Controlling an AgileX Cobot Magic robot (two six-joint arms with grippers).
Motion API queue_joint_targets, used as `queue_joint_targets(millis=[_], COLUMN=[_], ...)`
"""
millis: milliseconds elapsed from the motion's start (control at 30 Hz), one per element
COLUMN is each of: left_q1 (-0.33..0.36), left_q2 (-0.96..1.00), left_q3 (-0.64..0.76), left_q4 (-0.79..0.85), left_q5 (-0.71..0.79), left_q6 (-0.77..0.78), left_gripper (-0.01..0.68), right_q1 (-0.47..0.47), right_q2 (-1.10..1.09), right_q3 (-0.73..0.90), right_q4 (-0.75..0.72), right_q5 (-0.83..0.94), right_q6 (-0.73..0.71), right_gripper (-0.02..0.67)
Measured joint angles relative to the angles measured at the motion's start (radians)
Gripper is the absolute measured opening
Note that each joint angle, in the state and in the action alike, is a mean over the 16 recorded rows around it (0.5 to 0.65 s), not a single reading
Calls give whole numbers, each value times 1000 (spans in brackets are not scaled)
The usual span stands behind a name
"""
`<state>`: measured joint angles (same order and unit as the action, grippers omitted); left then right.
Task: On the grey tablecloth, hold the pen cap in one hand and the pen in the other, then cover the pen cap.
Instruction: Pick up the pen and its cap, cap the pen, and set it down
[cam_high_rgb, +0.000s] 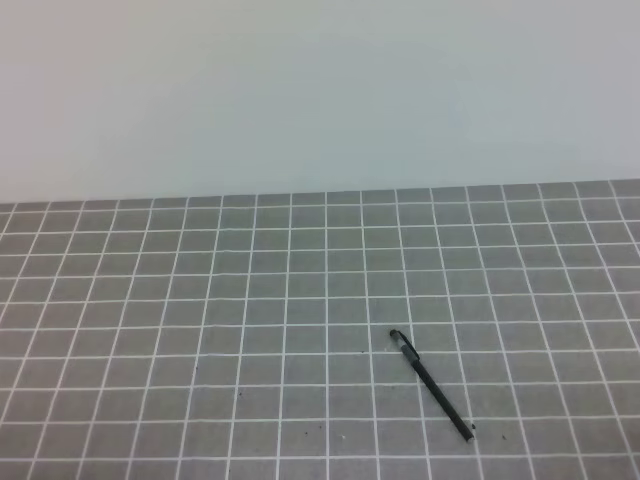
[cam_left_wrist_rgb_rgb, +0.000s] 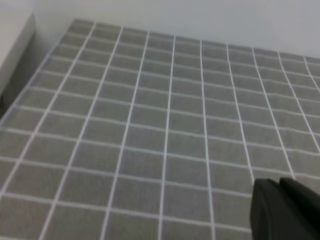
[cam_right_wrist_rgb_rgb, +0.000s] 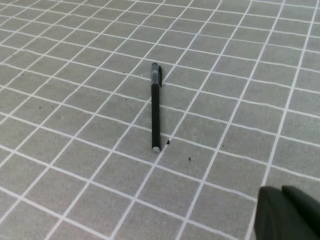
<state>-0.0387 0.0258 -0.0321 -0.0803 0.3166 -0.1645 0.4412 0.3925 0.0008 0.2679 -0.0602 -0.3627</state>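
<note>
The pen (cam_high_rgb: 432, 385) lies flat and slantwise on the grey tablecloth (cam_high_rgb: 200, 300), right of the middle in the high view, with the pen cap (cam_high_rgb: 400, 341) seated on its far end and the clip showing there. Both hands are closed and hold nothing: the left hand (cam_left_wrist_rgb_rgb: 286, 210) hangs over bare cloth, and the right hand (cam_right_wrist_rgb_rgb: 287, 215) sits near the pen's silvery end without touching it.

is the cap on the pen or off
On: the pen lies flat on the grey tablecloth with the pen cap, clip showing, fitted at one end.
</note>
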Motion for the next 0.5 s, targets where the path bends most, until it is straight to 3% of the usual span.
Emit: queue_joint_targets(millis=[500], left_q1=[-4], left_q2=[-53], left_q3=[74], left_q4=[36], left_q5=[-15], left_q6=[-45], left_gripper=[0], right_q1=[0], right_q2=[0], right_q3=[0], right_q4=[0], right_q5=[0], right_q6=[0], right_gripper=[8])
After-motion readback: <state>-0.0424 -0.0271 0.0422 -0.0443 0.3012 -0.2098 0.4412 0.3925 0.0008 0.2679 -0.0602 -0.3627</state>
